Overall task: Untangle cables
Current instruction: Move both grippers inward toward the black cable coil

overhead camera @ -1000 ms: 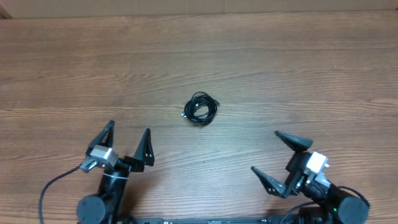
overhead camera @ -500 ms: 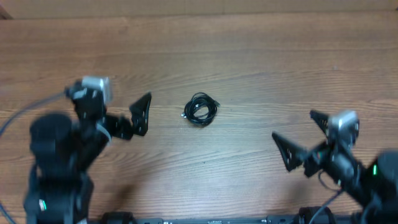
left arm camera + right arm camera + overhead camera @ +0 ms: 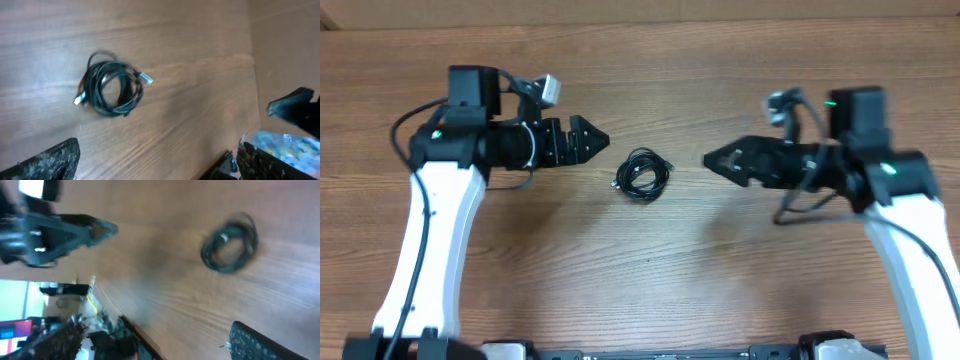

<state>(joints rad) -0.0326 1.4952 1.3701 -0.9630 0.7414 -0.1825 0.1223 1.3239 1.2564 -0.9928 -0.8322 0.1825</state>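
Note:
The cables [image 3: 642, 175] lie as one small black coil with silver-tipped plugs on the wooden table, a little left of the middle. My left gripper [image 3: 603, 141] hovers just left of and above the coil, pointing right, open and empty. From the right, my right gripper [image 3: 712, 160] points at the coil, also open and empty, a short gap away. The left wrist view has the cables [image 3: 111, 88] ahead of its wide-spread fingers [image 3: 50, 160]. The right wrist view, which is blurred, shows the cables [image 3: 230, 242] beyond its fingers [image 3: 265, 342]. Neither gripper touches the tangle.
The brown wood table [image 3: 650, 280] stretches all around the coil. The arm bases [image 3: 510, 350] sit at the near edge. The table's far edge [image 3: 640, 22] runs along the top. The right wrist view shows the left gripper [image 3: 75, 230] opposite and clutter past the table edge [image 3: 85, 325].
Both arms have swung up from the near edge to the middle of the table and now face each other across the coil. The cables have not moved.

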